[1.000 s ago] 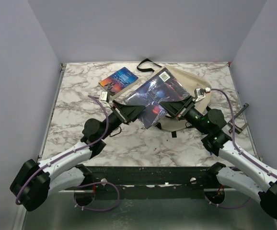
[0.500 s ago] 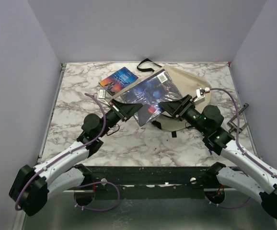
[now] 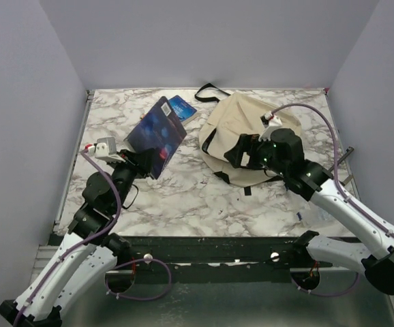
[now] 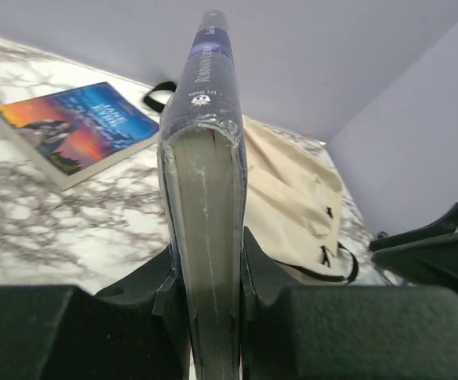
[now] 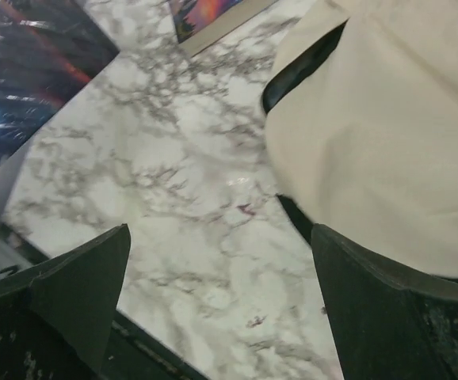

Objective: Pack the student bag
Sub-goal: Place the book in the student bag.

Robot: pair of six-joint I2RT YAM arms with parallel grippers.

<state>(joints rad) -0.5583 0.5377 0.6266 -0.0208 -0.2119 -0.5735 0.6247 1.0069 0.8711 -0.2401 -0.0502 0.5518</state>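
The cream student bag (image 3: 251,119) lies at the back right of the marble table, its black-trimmed opening facing left. My left gripper (image 3: 142,158) is shut on a large dark-blue book (image 3: 155,133), which stands tilted on edge above the table, left of the bag. The left wrist view shows that book (image 4: 205,158) edge-on, clamped between the jaws of the left gripper (image 4: 209,289), with the bag (image 4: 292,198) beyond it. My right gripper (image 3: 240,153) hangs open over the bag's near-left edge. In the right wrist view the right gripper (image 5: 221,305) holds nothing, and the bag (image 5: 387,142) fills the right side.
A smaller colourful book (image 3: 182,109) lies flat at the back, partly hidden behind the held one; the left wrist view has this small book (image 4: 78,131) at the left. The bag's black carry strap (image 3: 210,90) loops toward the back wall. The bag lies under the right gripper.
The right gripper opened and let go of the large book, then drew back over the bag. The left arm carried the book left off the bag and tipped it upright.
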